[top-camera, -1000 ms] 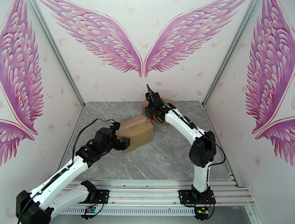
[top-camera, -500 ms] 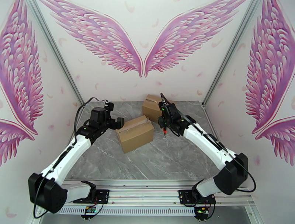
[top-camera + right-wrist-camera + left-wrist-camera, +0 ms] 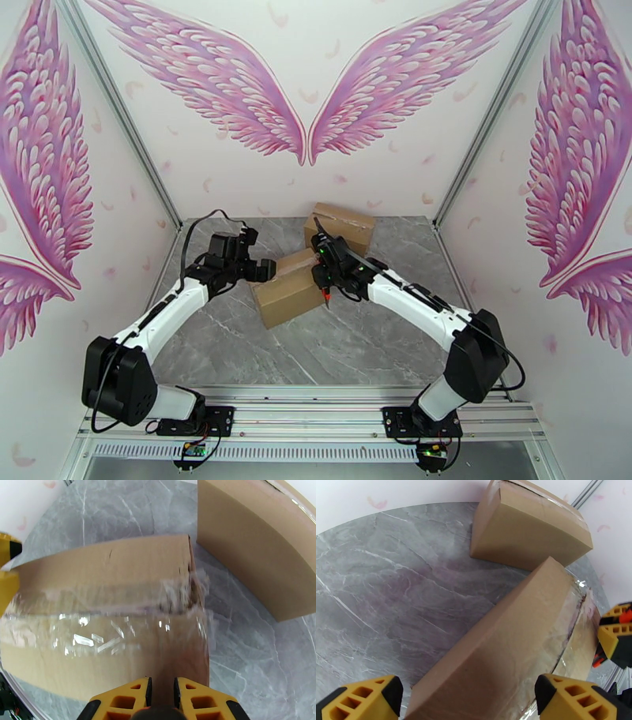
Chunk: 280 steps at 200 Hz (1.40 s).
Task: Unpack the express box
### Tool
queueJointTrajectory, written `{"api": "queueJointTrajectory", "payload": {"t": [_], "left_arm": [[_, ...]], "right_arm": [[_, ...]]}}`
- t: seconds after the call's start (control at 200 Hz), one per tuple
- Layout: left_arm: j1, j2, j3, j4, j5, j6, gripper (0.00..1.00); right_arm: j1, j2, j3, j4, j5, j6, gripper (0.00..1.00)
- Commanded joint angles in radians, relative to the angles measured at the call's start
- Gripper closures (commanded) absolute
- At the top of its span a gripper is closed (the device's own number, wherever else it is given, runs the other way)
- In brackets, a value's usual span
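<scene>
Left fingers [image 3: 266, 271] spread wide around the taped box [image 3: 292, 296], not clamping, so right fingers [image 3: 324, 283] pinching the red-tipped tool [image 3: 325, 298] might just shove it.

Two brown cardboard boxes are being counted on one grey marble-patterned table [image 3: 371, 339]: a nearer box [image 3: 291, 288] and a farther box [image 3: 341, 227]. Two white-and-black robot arms are being pictured over it, one left arm [image 3: 170, 312] and one right arm [image 3: 419, 304]. Each is being tipped by a single gripper, so two are being tallied: the left gripper [image 3: 262, 271] and the right gripper [image 3: 325, 289]. Four yellow fingers [image 3: 130, 701] are being numbered in all, two to a gripper. One red-tipped tool [image 3: 325, 298] is being recorded. Two pink wings [image 3: 213, 79] are being displayed on the back wall [image 3: 308, 189], with more on both side walls [image 3: 118, 229], their total being cut off by the frame.
</scene>
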Motion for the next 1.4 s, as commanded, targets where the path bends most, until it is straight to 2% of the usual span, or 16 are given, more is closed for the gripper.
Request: {"api": "queueJointTrajectory", "payload": {"t": [0.0,0.25,0.48,0.53,0.62,0.81,0.964,1.189,1.394], "left_arm": [[-0.009,-0.059,-0.043,-0.047,0.034,-0.012,0.06],[-0.033,-0.168,-0.096,-0.081,0.034,-0.044,0.07],[-0.112,-0.151,-0.105,-0.123,0.074,-0.099,0.08],[-0.138,-0.146,-0.099,-0.128,0.067,-0.101,0.08],[-0.173,-0.169,-0.066,-0.148,-0.012,-0.076,0.08],[-0.127,-0.230,0.028,-0.179,-0.184,0.017,0.04],[-0.023,-0.186,0.053,-0.173,-0.221,0.032,0.03],[0.003,-0.063,0.032,-0.143,-0.082,0.008,0.03],[-0.002,-0.043,0.002,-0.088,0.005,-0.025,0.04]], "right_arm": [[0.002,0.036,0.080,0.053,0.047,-0.009,1.00],[-0.009,0.110,0.158,0.050,0.066,-0.023,1.00],[-0.025,0.193,0.269,0.059,0.037,-0.030,1.00],[-0.026,0.222,0.312,0.040,0.032,-0.032,1.00],[-0.027,0.256,0.369,-0.005,0.027,-0.027,1.00],[-0.027,0.221,0.298,0.019,0.031,-0.004,1.00],[-0.026,0.184,0.243,0.033,0.015,0.027,1.00],[-0.024,0.156,0.216,0.051,-0.002,0.047,1.00],[-0.026,0.154,0.228,0.039,-0.018,0.042,0.99]]}}
